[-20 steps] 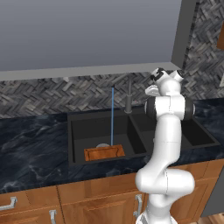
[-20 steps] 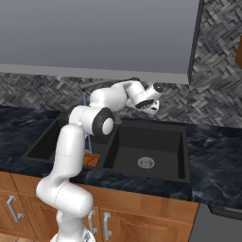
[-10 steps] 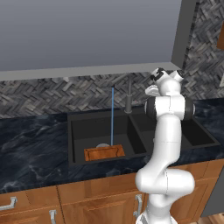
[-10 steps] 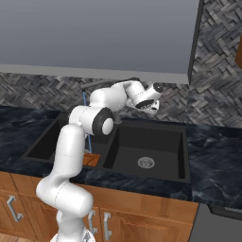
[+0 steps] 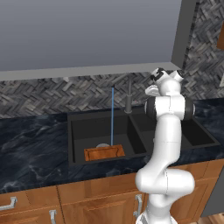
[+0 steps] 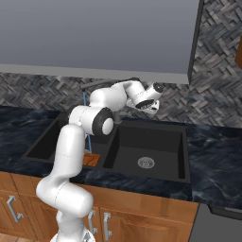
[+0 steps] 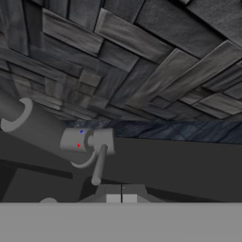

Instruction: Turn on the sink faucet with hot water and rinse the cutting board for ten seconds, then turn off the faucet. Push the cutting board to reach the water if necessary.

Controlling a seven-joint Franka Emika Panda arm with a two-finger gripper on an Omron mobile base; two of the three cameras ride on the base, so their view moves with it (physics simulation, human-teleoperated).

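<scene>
The gripper, shut and seemingly empty, faces the faucet.

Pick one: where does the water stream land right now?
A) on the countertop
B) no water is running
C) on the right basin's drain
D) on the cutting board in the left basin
D: in the left base view the water drops straight down from the faucet spout onto the back edge of the cutting board, which lies in the left basin of the sink.
</scene>
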